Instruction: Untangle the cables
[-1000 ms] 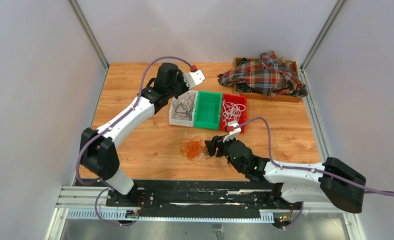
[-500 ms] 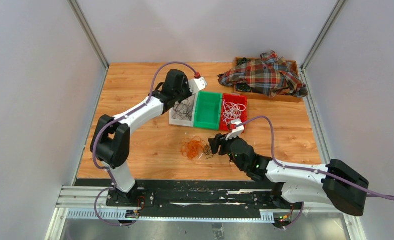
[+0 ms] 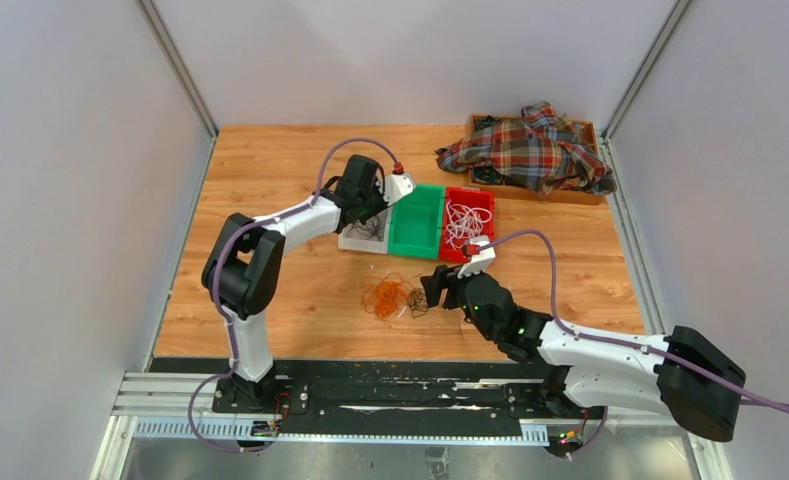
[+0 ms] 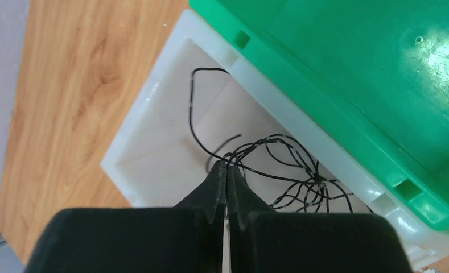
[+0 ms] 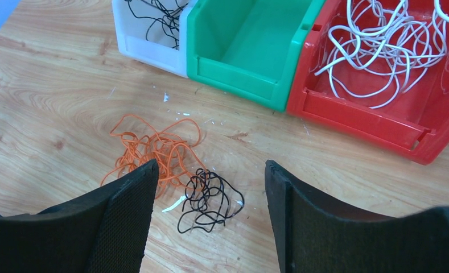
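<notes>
Landmark: the green bin [image 3: 416, 220] stands mid-table on the wooden table [image 3: 270, 180], and every place below is given from it.
White bin [image 4: 153, 148]: touches the green bin's left side.
Red bin [image 5: 370, 122]: touches the green bin's right side.
Black cables [image 4: 293, 182]: a loose tangle on the floor of the white bin, close to the wall it shares with the green bin.
White cables [image 5: 381, 62]: a heap of loops inside the red bin, on the green bin's right.
Orange cables [image 5: 153, 151]: a flat tangle on the table in front of the green bin, on the side toward the arm bases and apart from its front wall.
Black clump [image 5: 207, 199]: on the table in front of the green bin, touching the right edge of the orange cables.
White scrap [image 5: 173, 206]: a short piece lying at the left edge of the black clump.
Left gripper [image 4: 226, 176]: low over the white bin, left of the green bin. Its fingers are pressed together, and the black strand [image 4: 191, 108] appears pinched at their tips and loops up toward the bin's far corner.
Right gripper [image 5: 210, 165]: in front of the green bin, held above the black clump. Its fingers are spread wide and hold nothing.
Plaid cloth [image 3: 530, 150]: behind and to the right of the green bin, heaped over a wooden tray [image 3: 590, 128].
</notes>
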Controlling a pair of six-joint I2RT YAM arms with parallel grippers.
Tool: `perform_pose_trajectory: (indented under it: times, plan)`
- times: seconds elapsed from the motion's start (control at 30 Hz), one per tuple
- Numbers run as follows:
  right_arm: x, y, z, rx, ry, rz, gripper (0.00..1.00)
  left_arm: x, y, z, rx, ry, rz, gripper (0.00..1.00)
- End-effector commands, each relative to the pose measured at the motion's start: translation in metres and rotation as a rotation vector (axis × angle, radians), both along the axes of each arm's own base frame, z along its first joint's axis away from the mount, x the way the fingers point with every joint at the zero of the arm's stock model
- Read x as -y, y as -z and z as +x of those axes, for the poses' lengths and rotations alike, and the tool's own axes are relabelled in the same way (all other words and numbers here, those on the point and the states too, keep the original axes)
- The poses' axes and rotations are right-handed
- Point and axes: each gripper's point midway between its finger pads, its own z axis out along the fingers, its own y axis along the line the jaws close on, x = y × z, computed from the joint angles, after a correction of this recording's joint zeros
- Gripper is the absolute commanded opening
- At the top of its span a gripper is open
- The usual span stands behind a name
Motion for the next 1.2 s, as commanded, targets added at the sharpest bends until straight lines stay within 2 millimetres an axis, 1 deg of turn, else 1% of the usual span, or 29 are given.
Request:
perform_pose_trajectory:
  times: [0.0,0.13,0.17,0.2,0.23,0.3,0.33,0.4,0.5,0.6,0.7,0.73,0.83,0.93,1.0,1.1,1.17]
  plan:
    - [0.002,-0.007,0.003,-0.018,0.019,0.012,0.71,0.003,0.017,-0.002,-0.058,-0.021,-0.011,0.00]
    - [0.004,-0.007,0.002,-0.028,0.019,0.011,0.79,0.004,0.026,-0.006,-0.105,-0.026,-0.010,0.00]
    - [0.004,-0.008,0.002,-0.028,0.018,0.014,0.81,0.003,0.028,-0.008,-0.121,-0.025,-0.006,0.02]
    - [0.004,-0.008,0.002,-0.029,0.018,0.013,0.82,0.003,0.029,-0.010,-0.137,-0.024,-0.003,0.08]
    - [0.005,-0.008,0.002,-0.030,0.020,0.013,0.83,0.003,0.029,-0.012,-0.158,-0.023,-0.003,0.20]
    - [0.006,-0.009,0.002,-0.028,0.021,0.011,0.83,0.002,0.025,-0.014,-0.198,-0.028,-0.016,0.36]
    - [0.002,-0.008,-0.001,-0.037,-0.008,0.016,0.83,0.002,0.019,-0.015,-0.209,-0.033,-0.025,0.42]
    - [0.001,-0.008,-0.002,-0.039,-0.020,0.015,0.84,0.002,0.003,-0.012,-0.204,-0.039,-0.052,0.49]
    - [-0.001,-0.008,-0.002,-0.042,-0.031,0.013,0.84,0.005,-0.029,-0.006,-0.169,-0.031,-0.093,0.56]
    - [-0.002,-0.009,-0.003,-0.045,-0.039,0.020,0.83,0.005,-0.058,-0.002,-0.147,-0.026,-0.116,0.67]
    - [-0.003,-0.010,-0.004,-0.044,-0.042,0.022,0.84,0.002,-0.080,-0.002,-0.135,-0.010,-0.121,0.80]
    - [-0.002,-0.010,-0.004,-0.045,-0.042,0.023,0.83,0.000,-0.085,-0.003,-0.136,-0.004,-0.116,0.84]
    - [-0.002,-0.010,-0.005,-0.046,-0.047,0.022,0.83,-0.003,-0.093,-0.012,-0.161,0.032,-0.116,0.86]
    - [-0.001,-0.010,-0.006,-0.049,-0.048,0.024,0.84,-0.004,-0.091,-0.036,-0.218,0.130,-0.095,0.86]
    - [-0.001,-0.010,-0.006,-0.050,-0.048,0.026,0.84,-0.004,-0.085,-0.057,-0.259,0.212,-0.083,0.85]
    - [-0.001,-0.009,-0.006,-0.051,-0.049,0.026,0.84,-0.005,-0.062,-0.092,-0.340,0.326,-0.072,0.81]
    - [-0.001,-0.009,-0.006,-0.052,-0.050,0.025,0.84,-0.007,-0.050,-0.102,-0.352,0.374,-0.045,0.79]
